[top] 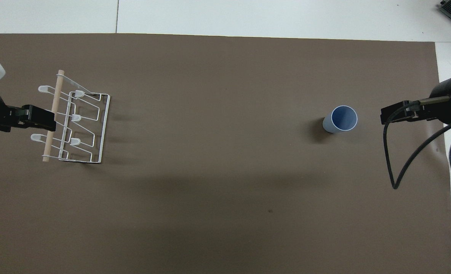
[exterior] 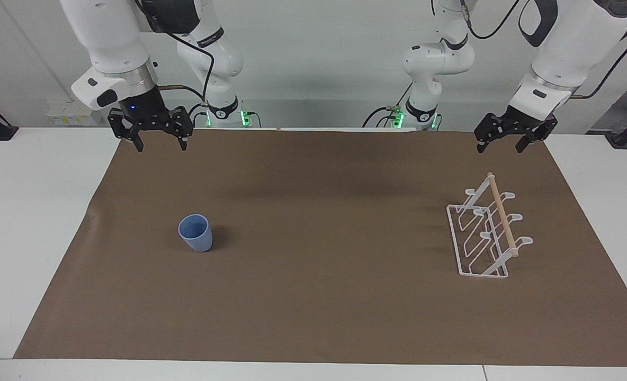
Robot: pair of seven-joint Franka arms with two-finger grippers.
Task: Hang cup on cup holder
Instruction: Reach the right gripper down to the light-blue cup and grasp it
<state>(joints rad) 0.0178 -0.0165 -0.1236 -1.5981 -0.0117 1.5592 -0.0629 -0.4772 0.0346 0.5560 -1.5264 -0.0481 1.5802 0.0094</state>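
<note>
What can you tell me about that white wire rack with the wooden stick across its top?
The cup holder is a rack of thin white wire on a rectangular base, with angled looped prongs ending in rounded tips and a pale wooden dowel across its top. It stands upright on the brown mat toward the left arm's end of the table. Its prongs are bare, and nothing touches it but the mat. The left gripper hangs in the air, apart from it.
</note>
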